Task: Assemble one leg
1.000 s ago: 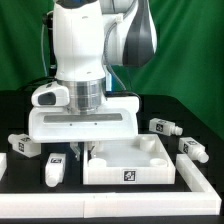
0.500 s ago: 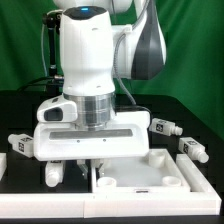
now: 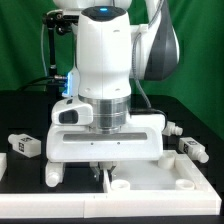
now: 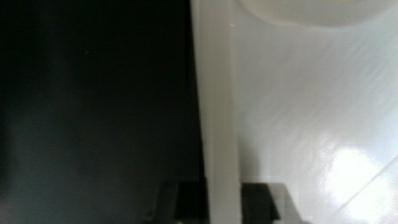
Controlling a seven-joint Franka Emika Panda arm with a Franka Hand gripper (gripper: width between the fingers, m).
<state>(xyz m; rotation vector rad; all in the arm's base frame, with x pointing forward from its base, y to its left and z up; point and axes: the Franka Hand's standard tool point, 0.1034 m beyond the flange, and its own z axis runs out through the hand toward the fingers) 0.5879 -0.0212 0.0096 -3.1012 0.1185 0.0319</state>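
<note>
My gripper [image 3: 100, 171] hangs low over the table, at the left rim of the large white square panel [image 3: 150, 181]. In the wrist view my gripper [image 4: 226, 198] has one dark finger [image 4: 189, 198] on each side of the panel's upright rim [image 4: 219, 120] and is shut on it. A round corner hole [image 4: 311, 10] shows on the panel. Loose white legs with marker tags lie on the black table: one [image 3: 25, 144] and another [image 3: 53, 174] on the exterior view's left, and one [image 3: 189, 151] on its right. A further leg [image 3: 171, 128] is partly hidden by the hand.
The broad white hand body [image 3: 105, 137] hides the table's middle. Black cables and a stand [image 3: 55, 60] rise at the back on the exterior view's left. The table's surface is black [image 3: 20, 175].
The arm has moved toward the exterior view's right and nearer the camera. The white panel has slid with it. The loose legs have stayed put.
</note>
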